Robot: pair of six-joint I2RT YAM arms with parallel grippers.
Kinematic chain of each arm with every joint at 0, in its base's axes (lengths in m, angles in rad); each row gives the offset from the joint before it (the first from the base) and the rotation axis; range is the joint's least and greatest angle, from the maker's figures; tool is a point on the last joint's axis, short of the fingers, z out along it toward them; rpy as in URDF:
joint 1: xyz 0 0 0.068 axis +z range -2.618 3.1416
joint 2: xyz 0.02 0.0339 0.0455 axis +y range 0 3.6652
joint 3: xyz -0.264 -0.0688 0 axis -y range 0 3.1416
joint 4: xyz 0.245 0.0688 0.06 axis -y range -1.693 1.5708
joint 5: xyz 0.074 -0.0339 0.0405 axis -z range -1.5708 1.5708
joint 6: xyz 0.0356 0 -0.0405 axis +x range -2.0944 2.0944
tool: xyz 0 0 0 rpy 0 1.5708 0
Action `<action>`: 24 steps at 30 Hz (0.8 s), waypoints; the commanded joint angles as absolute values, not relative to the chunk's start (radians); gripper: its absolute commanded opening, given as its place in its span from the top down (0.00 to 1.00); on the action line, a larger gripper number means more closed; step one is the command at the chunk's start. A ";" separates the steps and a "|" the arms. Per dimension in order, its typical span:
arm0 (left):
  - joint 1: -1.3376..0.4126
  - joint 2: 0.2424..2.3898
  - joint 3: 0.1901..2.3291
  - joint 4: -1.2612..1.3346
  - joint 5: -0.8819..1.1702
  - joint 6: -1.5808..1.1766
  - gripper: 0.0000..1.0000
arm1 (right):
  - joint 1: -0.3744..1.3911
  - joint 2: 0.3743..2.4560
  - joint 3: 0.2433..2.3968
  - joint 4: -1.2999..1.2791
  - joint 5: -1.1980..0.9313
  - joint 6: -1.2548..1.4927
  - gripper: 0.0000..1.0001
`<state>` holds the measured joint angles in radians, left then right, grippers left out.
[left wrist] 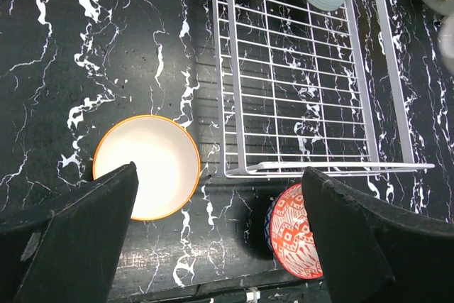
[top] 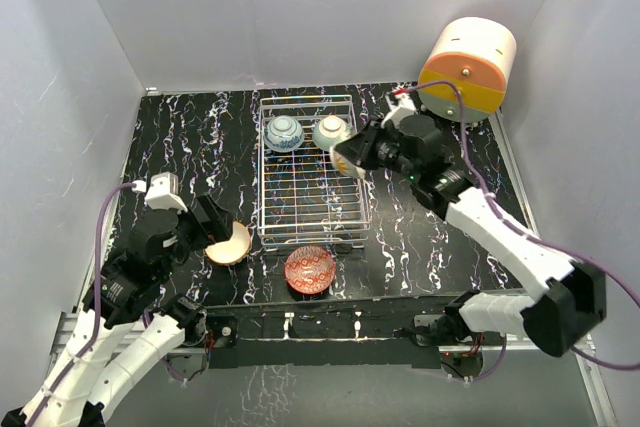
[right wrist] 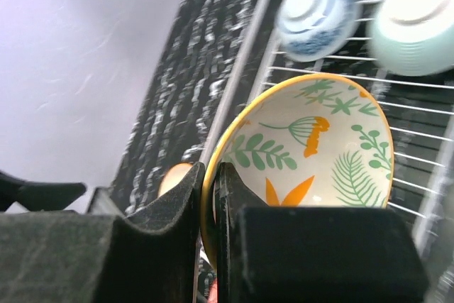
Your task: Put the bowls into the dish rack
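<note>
The wire dish rack (top: 312, 182) lies mid-table; a blue-white bowl (top: 284, 132) and a pale mint bowl (top: 331, 131) rest upside down at its far end. My right gripper (top: 352, 156) is shut on the rim of the yellow-green leafy bowl (right wrist: 312, 154), held tilted above the rack's right side. My left gripper (top: 215, 230) is open above the table, near the cream-tan bowl (left wrist: 147, 167), with the red patterned bowl (left wrist: 294, 230) farther to the right. Both bowls sit upright on the table, the cream-tan one left of the rack's front left corner and the red one just in front of the rack (left wrist: 312, 90).
A cream-and-orange cylindrical drawer unit (top: 466, 68) stands at the back right corner. White walls enclose the black marbled table (top: 190, 137) on three sides. The arm bases sit along the near edge.
</note>
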<state>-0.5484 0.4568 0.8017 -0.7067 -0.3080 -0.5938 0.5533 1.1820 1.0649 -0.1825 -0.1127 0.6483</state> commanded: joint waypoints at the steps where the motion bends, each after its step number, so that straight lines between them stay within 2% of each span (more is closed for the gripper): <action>1: -0.550 0.444 0.856 -0.727 -0.332 -0.573 0.03 | 0.555 1.299 1.124 0.201 -0.398 0.779 0.92; 12: -0.551 0.429 0.919 -0.744 -0.357 -0.565 0.03 | 0.582 1.636 1.156 0.616 -0.516 1.071 0.92; 18: -0.551 0.415 0.951 -0.763 -0.376 -0.568 0.03 | 0.621 1.817 1.212 0.664 -0.484 1.117 0.92; 24: -0.550 0.406 0.967 -0.778 -0.389 -0.572 0.03 | 0.637 1.904 1.224 0.727 -0.453 1.168 0.92</action>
